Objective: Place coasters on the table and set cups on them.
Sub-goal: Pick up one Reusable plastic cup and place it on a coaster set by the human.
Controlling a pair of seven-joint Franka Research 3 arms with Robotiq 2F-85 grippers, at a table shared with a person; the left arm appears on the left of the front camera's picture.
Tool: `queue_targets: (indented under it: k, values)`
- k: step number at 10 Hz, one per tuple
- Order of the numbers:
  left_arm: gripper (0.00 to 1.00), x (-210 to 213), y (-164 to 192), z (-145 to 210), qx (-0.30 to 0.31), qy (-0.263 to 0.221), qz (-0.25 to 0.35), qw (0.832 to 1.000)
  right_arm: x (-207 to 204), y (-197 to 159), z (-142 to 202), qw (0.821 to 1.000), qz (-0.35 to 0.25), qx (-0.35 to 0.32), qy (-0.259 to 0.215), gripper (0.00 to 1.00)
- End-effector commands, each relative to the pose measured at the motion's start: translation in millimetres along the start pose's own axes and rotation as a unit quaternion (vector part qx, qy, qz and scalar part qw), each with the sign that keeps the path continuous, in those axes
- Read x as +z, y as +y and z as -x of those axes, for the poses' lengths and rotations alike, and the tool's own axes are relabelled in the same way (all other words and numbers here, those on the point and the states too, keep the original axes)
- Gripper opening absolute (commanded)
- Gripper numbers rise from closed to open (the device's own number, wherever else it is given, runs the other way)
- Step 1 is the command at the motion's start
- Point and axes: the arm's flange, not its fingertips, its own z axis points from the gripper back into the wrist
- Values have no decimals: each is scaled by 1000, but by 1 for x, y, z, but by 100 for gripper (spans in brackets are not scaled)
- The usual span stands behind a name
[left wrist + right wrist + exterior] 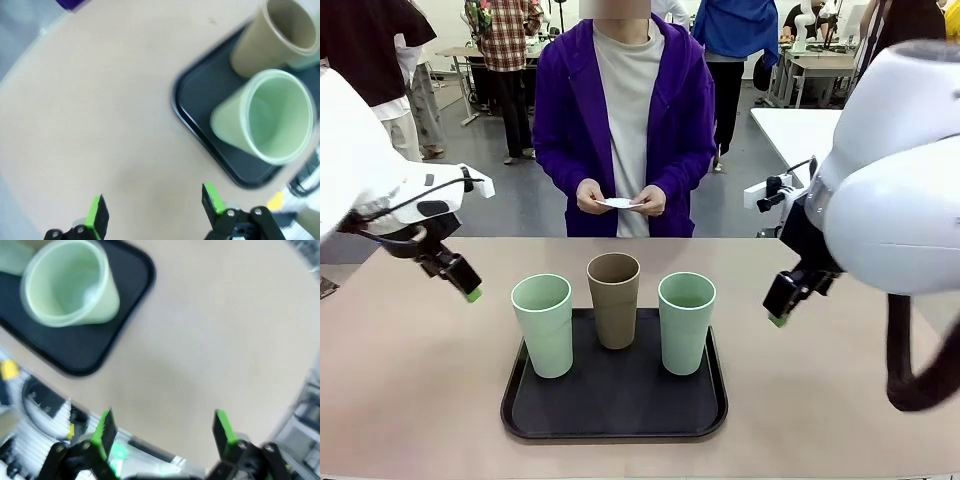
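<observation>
Nothing placed yet: three cups (614,299) stand on the black tray (615,418), the coasters (618,203) are in the person's hands (654,200) beyond the tray's far edge, the table (410,390) has none, and the left gripper (152,197) and right gripper (165,426) flank the tray, wide open and empty.

cups (614,298): matte, smooth | tray (614,404): black, slight sheen | table (410,380): matte beige
</observation>
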Motion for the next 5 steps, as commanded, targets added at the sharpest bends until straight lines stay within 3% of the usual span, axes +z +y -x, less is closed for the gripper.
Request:
queue_targets:
  k: [1,2,3,5]
  values:
    - [100,16,-39,71,39,21,27,999,0,26,46,999,-11,-14,38,100]
    - [100,15,-45,76,38,2,-2,999,0,0,0,1000,0,0,0,100]
    - [100,17,-12,11,3,21,19,1000,0,0,0,1000,0,0,0,100]
    - [100,37,-22,18,4,19,21,1000,16,11,17,1000,3,-3,15,100]
